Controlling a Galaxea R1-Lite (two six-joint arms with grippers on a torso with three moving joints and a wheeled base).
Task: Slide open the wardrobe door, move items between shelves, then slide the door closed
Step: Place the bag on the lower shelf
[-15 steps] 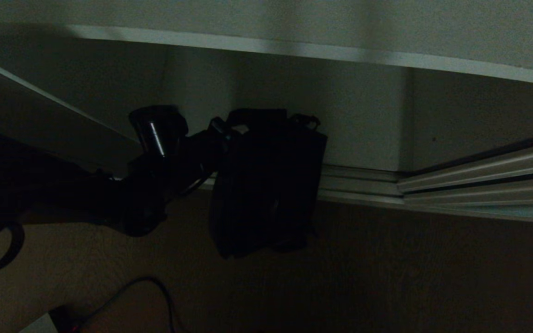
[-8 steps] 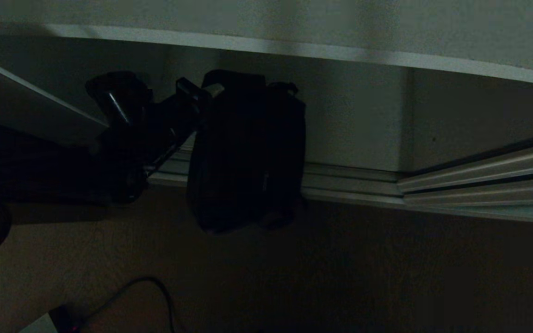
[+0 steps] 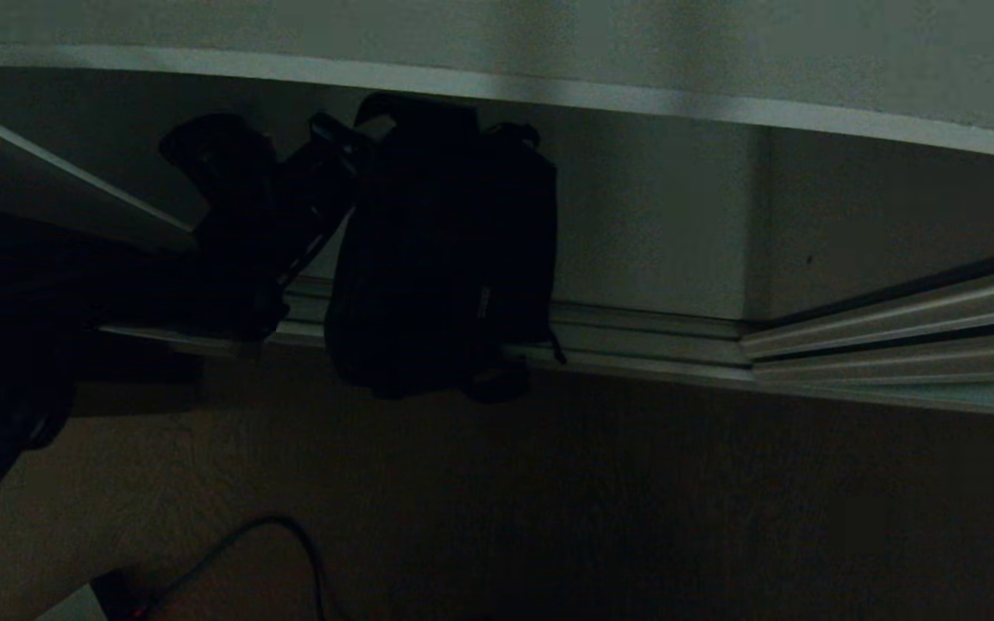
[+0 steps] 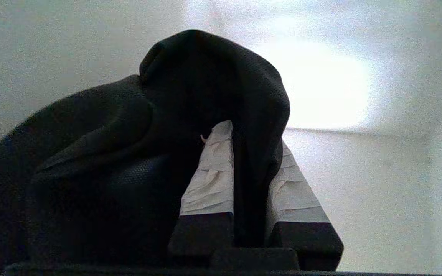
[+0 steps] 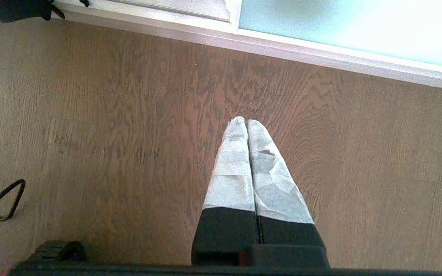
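The left end effector point(image 4: 249, 161) is clamped on the strap point(image 4: 257, 126) of the black bag point(image 3: 441, 259), which hangs in the air just under the front edge of a shelf point(image 3: 549, 90), in front of the open wardrobe. The strap could slip between the taped fingers point(image 4: 211, 180) (a thin fold is all they pinch), or the swinging bag could catch the shelf edge. The right end effector point(image 5: 247, 124), fingers together and empty, points at the floor point(image 5: 129, 115).

Up goes the left gripper point(image 3: 350, 138), swinging higher and further left, and the black bag point(image 3: 441, 259) rides with it by its strap point(image 4: 259, 115); the bag's top now sits just beneath the shelf edge point(image 3: 635, 99), its bottom still overlapping the floor track point(image 3: 678, 345).
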